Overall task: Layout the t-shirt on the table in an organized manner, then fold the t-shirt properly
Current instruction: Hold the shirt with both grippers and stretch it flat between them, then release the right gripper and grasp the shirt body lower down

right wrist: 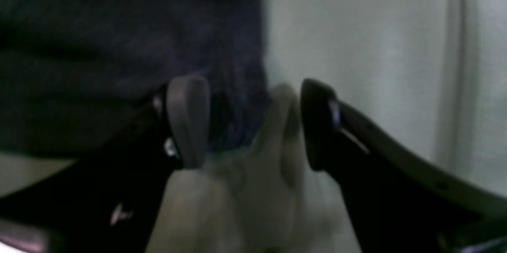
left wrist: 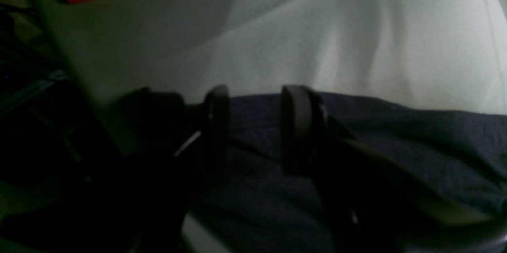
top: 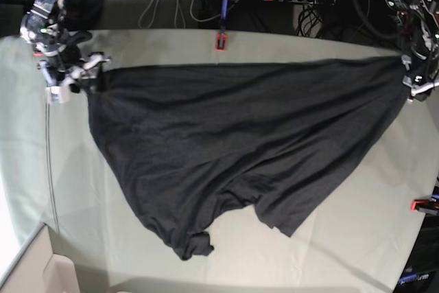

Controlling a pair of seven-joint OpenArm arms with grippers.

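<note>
While creased and partly bunched, t-shirt covers part of table.

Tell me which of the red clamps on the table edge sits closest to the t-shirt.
The clamp at the far edge, just beyond the t-shirt. The other clamp on the side edge sits well clear of the fabric.

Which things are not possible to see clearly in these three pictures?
- Left gripper: the left wrist view is dark and blurred; whether the t-shirt is pinched is unclear.
- Right gripper: a dark corner of the t-shirt lies between its fingers; whether shirt cloth is gripped is unclear.
- Base view: both grippers are in plain view, but whether they hold the shirt is unclear.
- Shirt's sleeves and collar: bunched, not distinguishable.
</note>
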